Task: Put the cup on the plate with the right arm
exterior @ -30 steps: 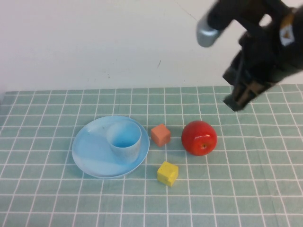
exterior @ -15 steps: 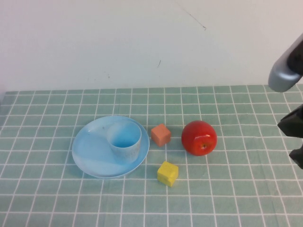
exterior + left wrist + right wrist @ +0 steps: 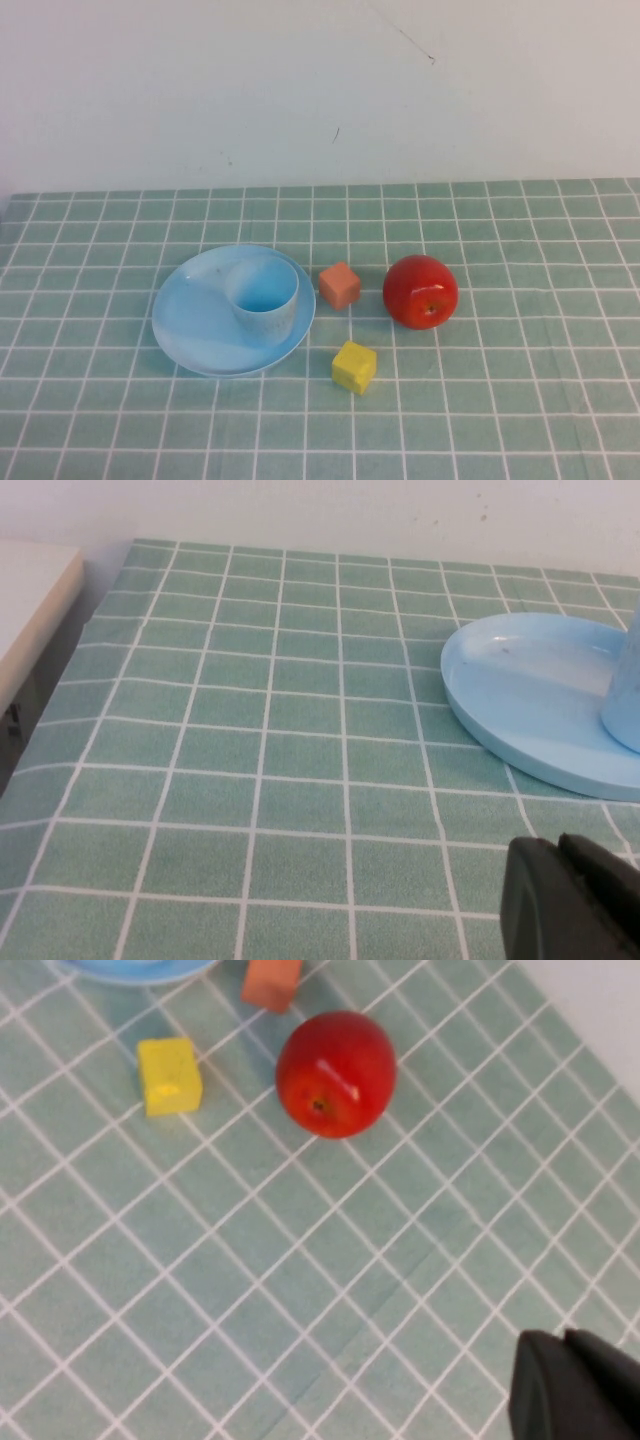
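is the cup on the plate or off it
On it: the cup stands upright inside the plate, toward its right rim. Left claw is parked well above the table, out of the high view; right claw is high, away from both.

The right arm has gone from the high view altogether; a second ago it hung above the far right of the bench, over the apple (image 3: pixel 421 291); half a second ago only its elbow and tool edge showed at the right border; the right tool (image 3: pixel 578 1388) shows only in its own wrist view, high over the cloth to the apple's side.
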Controlling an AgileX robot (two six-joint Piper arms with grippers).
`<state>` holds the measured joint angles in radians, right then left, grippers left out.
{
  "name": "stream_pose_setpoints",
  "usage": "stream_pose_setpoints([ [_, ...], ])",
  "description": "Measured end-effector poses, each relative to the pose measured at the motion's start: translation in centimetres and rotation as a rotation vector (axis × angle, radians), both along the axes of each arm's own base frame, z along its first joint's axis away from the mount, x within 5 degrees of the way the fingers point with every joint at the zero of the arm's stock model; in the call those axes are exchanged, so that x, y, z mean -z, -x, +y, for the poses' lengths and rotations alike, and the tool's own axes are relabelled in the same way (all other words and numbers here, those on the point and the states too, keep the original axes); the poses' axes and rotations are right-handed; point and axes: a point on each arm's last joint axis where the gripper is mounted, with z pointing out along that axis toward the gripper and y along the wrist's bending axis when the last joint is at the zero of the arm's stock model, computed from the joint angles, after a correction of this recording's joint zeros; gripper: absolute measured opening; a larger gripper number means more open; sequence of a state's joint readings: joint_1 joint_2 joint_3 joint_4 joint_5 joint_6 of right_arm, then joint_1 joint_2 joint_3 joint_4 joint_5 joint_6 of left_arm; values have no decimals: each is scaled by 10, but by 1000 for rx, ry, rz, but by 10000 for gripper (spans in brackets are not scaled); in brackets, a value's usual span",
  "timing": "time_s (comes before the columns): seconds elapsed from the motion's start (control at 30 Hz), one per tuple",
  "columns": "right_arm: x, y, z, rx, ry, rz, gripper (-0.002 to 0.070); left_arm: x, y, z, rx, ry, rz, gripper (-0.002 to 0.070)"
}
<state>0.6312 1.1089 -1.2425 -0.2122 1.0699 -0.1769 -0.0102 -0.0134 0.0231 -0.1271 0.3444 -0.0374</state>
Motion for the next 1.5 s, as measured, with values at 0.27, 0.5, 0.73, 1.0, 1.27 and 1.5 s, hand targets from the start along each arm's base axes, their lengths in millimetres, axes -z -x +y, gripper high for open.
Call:
stream_pose_setpoints([
  [0.27,-38,41,-72,221,-244,-428,-2,0,0,0,0,0,0,-3],
  [0.5,5,98,-105,348,-293,-798,-2,0,0,0,0,2,0,-3],
  [0.73,93,124,-112,451,-275,-806,-2,0,0,0,0,2,0,-3],
  [1.0,210,123,-116,609,-280,-621,-2,0,0,0,0,2,0,-3],
  [1.27,233,124,-116,657,-297,-499,-2,0,0,0,0,2,0,-3],
  [1.5,233,124,-116,659,-303,-498,-2,0,0,0,0,0,0,-3],
])
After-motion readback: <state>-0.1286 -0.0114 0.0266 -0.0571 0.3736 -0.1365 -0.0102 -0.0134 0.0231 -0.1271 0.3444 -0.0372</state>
